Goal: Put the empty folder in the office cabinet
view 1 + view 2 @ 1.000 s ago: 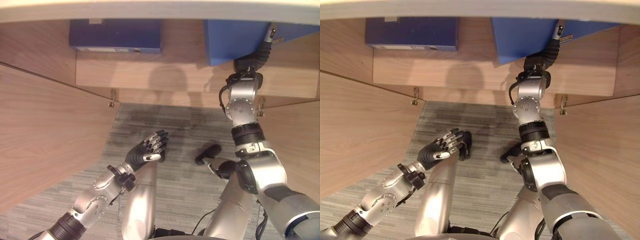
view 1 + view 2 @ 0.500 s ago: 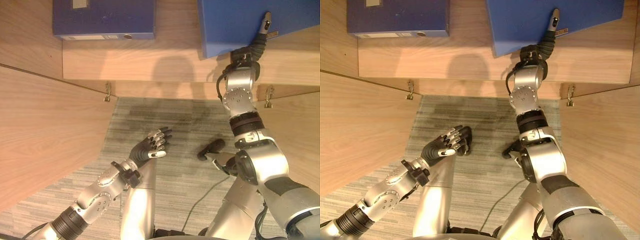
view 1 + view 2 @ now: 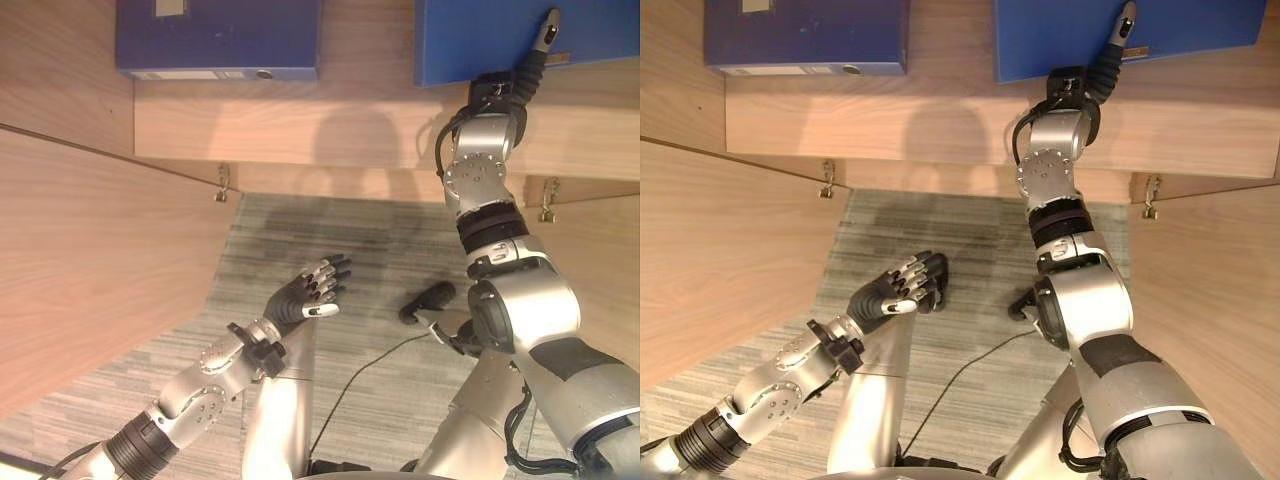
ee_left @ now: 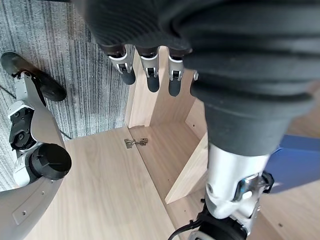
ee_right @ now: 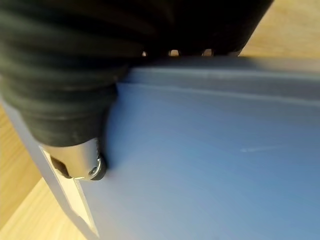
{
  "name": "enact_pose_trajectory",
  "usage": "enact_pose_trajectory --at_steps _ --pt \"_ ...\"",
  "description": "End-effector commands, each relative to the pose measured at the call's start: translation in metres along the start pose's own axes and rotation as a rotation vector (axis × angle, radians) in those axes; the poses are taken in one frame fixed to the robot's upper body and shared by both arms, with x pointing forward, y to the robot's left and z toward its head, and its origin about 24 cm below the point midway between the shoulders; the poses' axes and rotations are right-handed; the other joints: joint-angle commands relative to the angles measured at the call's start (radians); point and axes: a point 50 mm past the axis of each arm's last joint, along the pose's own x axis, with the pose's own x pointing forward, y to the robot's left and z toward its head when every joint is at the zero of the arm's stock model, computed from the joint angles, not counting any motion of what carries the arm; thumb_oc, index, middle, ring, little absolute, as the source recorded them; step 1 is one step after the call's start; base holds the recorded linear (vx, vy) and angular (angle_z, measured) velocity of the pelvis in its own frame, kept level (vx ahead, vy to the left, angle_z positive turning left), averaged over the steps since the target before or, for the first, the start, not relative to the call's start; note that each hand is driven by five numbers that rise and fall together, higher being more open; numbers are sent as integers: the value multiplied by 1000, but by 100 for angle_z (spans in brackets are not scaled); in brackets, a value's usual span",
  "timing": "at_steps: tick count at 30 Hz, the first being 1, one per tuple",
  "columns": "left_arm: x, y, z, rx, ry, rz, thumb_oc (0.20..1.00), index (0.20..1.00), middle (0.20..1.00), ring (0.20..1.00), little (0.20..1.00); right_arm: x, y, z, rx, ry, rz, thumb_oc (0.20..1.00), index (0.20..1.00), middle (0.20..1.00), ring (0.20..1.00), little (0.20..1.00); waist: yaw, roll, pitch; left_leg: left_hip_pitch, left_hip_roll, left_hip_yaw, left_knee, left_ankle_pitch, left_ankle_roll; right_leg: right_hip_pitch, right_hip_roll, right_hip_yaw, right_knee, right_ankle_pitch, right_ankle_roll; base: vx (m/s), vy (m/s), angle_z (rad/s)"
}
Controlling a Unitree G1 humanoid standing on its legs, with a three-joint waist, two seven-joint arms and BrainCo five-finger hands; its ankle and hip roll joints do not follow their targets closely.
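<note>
A bright blue folder (image 3: 470,40) lies flat on the cabinet shelf (image 3: 300,125), at its right end. My right hand (image 3: 515,80) reaches up to the folder's near edge. Its thumb (image 3: 546,30) lies on the top face and its fingers are tucked under the folder, out of sight. The right wrist view has the thumb (image 5: 82,162) pressed on the blue cover (image 5: 210,165). My left hand (image 3: 298,298) hangs low over the carpet in front of the cabinet, with relaxed fingers (image 4: 150,75) holding nothing.
A darker blue folder (image 3: 218,38) lies at the shelf's left end. The cabinet's left door (image 3: 90,270) and right door (image 3: 600,270) stand open on either side of me. Grey carpet (image 3: 330,240) lies between them.
The view has tilted down away from the shelf. My right hand has lowered the blue folder onto the shelf and squared it up. The left hand has barely shifted.
</note>
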Motion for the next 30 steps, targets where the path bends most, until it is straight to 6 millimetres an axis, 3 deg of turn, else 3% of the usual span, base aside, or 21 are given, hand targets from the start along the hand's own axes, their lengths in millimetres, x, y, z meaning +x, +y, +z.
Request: enact_pose_trajectory --at_steps 1,2,3,9,13,14,17,20,24,26,29,30 --pt "-6 -23 5 33 -16 -109 1000 1000 1000 1000 1000 -5 29 -4 20 -32 50 200 200 200 200 200 24 5 -31 45 -32 -26 -69 -48 -2 63 15 114 29 -84 108 0 0 0" --pt "-6 -23 5 34 -16 -109 1000 1000 1000 1000 1000 -5 30 -4 19 -33 48 200 200 200 200 200 24 5 -31 47 -32 -26 -71 -47 -2 65 15 113 27 -83 109 0 0 0" --pt "-5 -25 5 40 -10 -115 1000 1000 1000 1000 1000 -9 35 -5 14 -38 67 1000 1000 1000 1000 1000 22 5 -32 56 -31 -24 -82 -44 -3 77 14 106 17 -78 111 0 0 0" --pt "-5 -26 5 52 -9 -118 1000 1000 1000 1000 1000 -26 51 -11 -54 -53 176 1000 1000 1000 1000 1000 13 -1 -27 83 -32 -18 -105 -39 -7 105 22 101 -11 -65 116 -1 4 1" --pt "-5 -26 3 67 -8 -109 1000 1000 1000 1000 1000 -52 60 -21 -123 -57 292 1000 1000 1000 1000 1000 3 -7 -16 99 -29 -12 -123 -35 -8 120 26 99 -31 -57 116 0 4 -1" --pt "-5 -26 3 78 -7 -101 1000 1000 1000 1000 1000 -68 64 -23 -173 -64 371 1000 1000 1000 1000 1000 -6 -11 -10 103 -25 -9 -127 -34 -7 125 28 99 -39 -53 116 0 0 0" --pt "-6 -25 2 82 -4 -97 1000 1000 1000 1000 1000 -75 63 -24 -189 -62 394 1000 1000 1000 1000 1000 -10 -12 -9 106 -25 -9 -130 -33 -7 126 28 98 -40 -53 116 0 0 0" --pt "-11 -27 1 83 -5 -86 1000 1000 1000 1000 1000 -102 67 -24 -272 -78 553 1000 1000 1000 1000 1000 -24 -20 1 102 -22 -6 -121 -34 -4 124 27 102 -38 -52 113 0 0 0" --pt "-15 -25 1 83 -13 -70 1000 1000 1000 1000 1000 -107 58 -26 -357 -72 592 1000 1000 1000 1000 1000 -37 -25 4 97 -17 -3 -112 -36 -3 117 24 108 -32 -53 110 0 0 0" --pt "-19 -20 3 89 -22 -44 1000 1000 1000 1000 1000 -105 42 -27 -508 -56 636 1000 1000 1000 1000 1000 -51 -39 9 98 -11 -3 -113 -32 -4 115 27 109 -35 -46 109 0 0 0" --pt "-22 -17 6 85 -38 -22 1000 1000 1000 1000 1000 -106 33 -24 -614 -48 690 1000 1000 1000 1000 1000 -62 -47 12 100 -6 0 -117 -30 -5 115 28 108 -39 -42 108 1 -5 -1" --pt "-27 -12 6 84 -43 6 1000 1000 1000 1000 1000 -100 20 -19 -745 -38 723 1000 1000 1000 1000 1000 -67 -56 13 100 -3 -1 -121 -28 -7 114 30 106 -43 -39 110 1 -12 -4"
